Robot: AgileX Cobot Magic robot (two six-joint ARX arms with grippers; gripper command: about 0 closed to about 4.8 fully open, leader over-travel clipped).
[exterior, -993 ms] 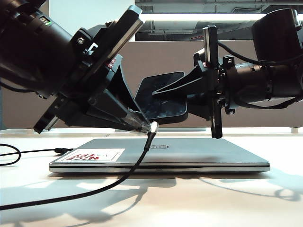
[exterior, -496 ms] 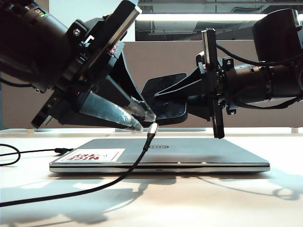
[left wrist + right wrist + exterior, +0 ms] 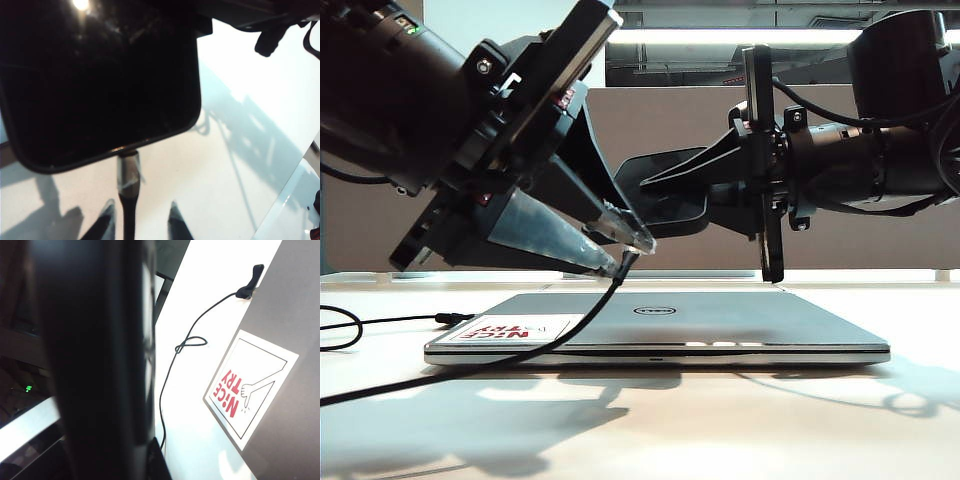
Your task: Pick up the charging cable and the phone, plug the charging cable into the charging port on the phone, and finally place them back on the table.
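While both arms hung above the closed silver laptop, we found the phone raised in the air over its lid, gripped at its right end by the right gripper, whose fingers were clamped narrow on it. In the right wrist view the phone filled the left part of the frame as a dark blurred slab.

We noted the left gripper on the left, angled downward to the right, its fingers parted a little. In the left wrist view its fingertips stood on either side of the charging cable, apart from it. The cable's silver plug met the phone at its lower edge; we could not tell how deeply it sat.

From the plug the cable sagged leftward across the laptop lid and onto the table. A red-lettered sticker lay on the lid's near left corner. A brown-grey divider panel stood at the far side.
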